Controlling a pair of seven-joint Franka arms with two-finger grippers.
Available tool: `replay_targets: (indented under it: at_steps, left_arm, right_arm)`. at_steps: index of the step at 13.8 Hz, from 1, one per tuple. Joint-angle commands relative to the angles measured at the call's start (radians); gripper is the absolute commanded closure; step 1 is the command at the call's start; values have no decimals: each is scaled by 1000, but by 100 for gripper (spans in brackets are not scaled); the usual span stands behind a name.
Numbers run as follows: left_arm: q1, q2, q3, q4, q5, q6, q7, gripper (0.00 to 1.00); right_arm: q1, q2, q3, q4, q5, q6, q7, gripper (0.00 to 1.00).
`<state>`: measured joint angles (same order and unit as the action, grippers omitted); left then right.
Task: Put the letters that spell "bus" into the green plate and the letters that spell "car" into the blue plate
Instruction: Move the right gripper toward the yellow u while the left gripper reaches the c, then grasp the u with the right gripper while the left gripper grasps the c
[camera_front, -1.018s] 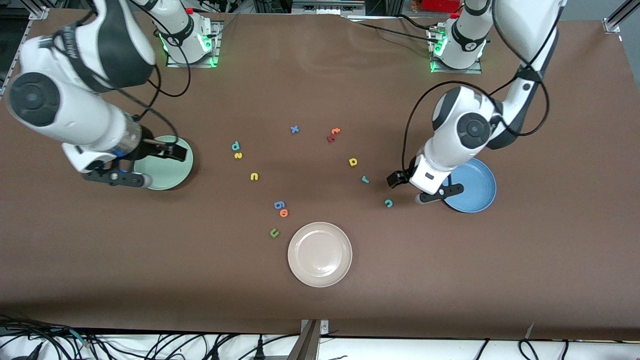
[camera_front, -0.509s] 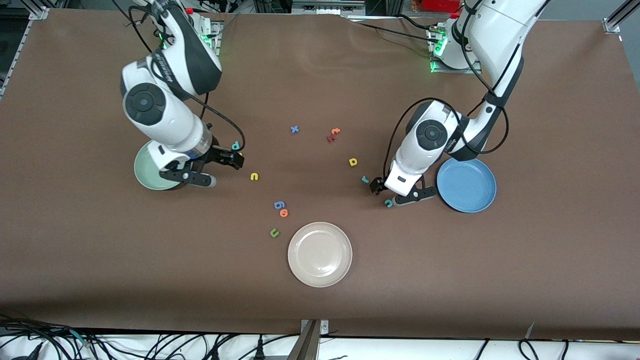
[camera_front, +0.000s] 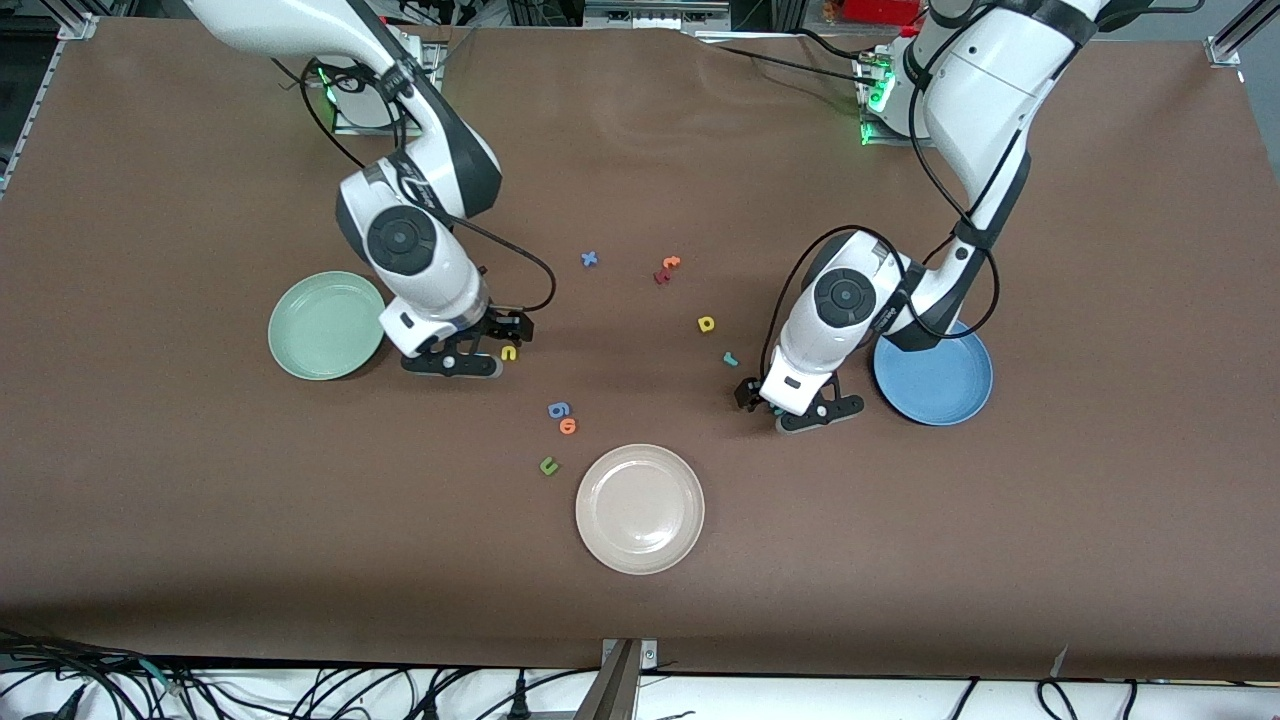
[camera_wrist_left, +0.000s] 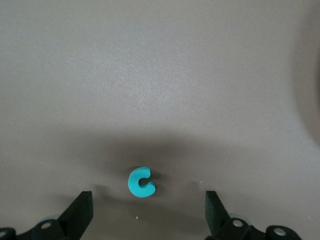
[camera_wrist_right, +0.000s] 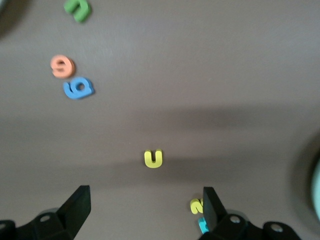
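Note:
My left gripper (camera_front: 781, 405) (camera_wrist_left: 147, 216) hangs open over the teal "c" (camera_wrist_left: 141, 182), which lies on the table between its fingers, untouched. The teal "r" (camera_front: 730, 358) and yellow "a" (camera_front: 707, 323) lie farther from the front camera, and the blue plate (camera_front: 945, 385) sits beside the left gripper. My right gripper (camera_front: 487, 346) (camera_wrist_right: 145, 211) is open and holds nothing, over the table by the yellow "u" (camera_front: 509, 352) (camera_wrist_right: 153, 158). The yellow "s" (camera_wrist_right: 196, 205) and teal "b" (camera_wrist_right: 202, 225) lie well below one finger, the "b" half hidden. The green plate (camera_front: 320, 325) is beside that arm.
A cream-white plate (camera_front: 640, 509) sits nearer the front camera, with an olive "u" (camera_front: 548, 465), orange "e" (camera_front: 568, 426) and blue "g" (camera_front: 558, 409) close to it. A blue "x" (camera_front: 589, 259), orange "t" (camera_front: 671, 262) and a red letter (camera_front: 661, 276) lie toward the bases.
The right gripper has swung from over the green plate to the yellow "u". The left gripper has moved from the blue plate's rim to over the "c". Both stayed open.

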<state>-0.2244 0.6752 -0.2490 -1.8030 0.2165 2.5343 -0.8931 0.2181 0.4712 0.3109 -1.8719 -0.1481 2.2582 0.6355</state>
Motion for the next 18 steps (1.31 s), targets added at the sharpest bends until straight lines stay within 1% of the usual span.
replay_targets:
  at_steps: [1, 2, 3, 4, 5, 7, 10, 11, 12, 13, 14, 18]
  left_arm:
    - [-7, 40, 7, 48, 43, -6, -12, 5]
    - [-7, 40, 7, 48, 56, -9, -12, 10]
    - [-7, 41, 7, 48, 61, -12, -12, 15]
    - [-7, 43, 7, 48, 61, -14, -12, 22]
    - [-7, 43, 7, 48, 63, -15, -12, 29]
    - [-7, 46, 7, 47, 66, -19, -12, 46]
    - [-7, 49, 7, 47, 96, -32, -4, 60]
    - [-7, 49, 7, 47, 96, -32, -4, 63]
    - [-6, 49, 7, 47, 96, -32, -4, 65]
    - [-6, 49, 7, 47, 96, -32, -4, 68]
    - [-6, 49, 7, 47, 96, -32, -4, 72]
    - [-7, 50, 7, 43, 98, -46, -4, 82]
  right_arm:
    - [3, 82, 2, 10, -24, 87, 12, 2]
    - [4, 90, 2, 10, -24, 101, 12, 8]
    - [4, 93, 2, 10, -24, 101, 12, 22]
    - [3, 96, 2, 10, -24, 101, 9, 40]
    - [3, 98, 0, 10, -24, 101, 4, 45]
    - [3, 112, 0, 10, -25, 101, 1, 44]
    - [3, 122, 0, 2, -36, 101, -2, 43]
    - [3, 124, 0, 2, -50, 101, -17, 42]
    - [3, 127, 0, 2, -51, 101, -22, 37]
    - [3, 133, -1, 0, -51, 104, -22, 36]
    - [3, 135, -1, -1, -51, 110, -22, 36]
    - [1, 144, -4, -15, -53, 116, -23, 36]
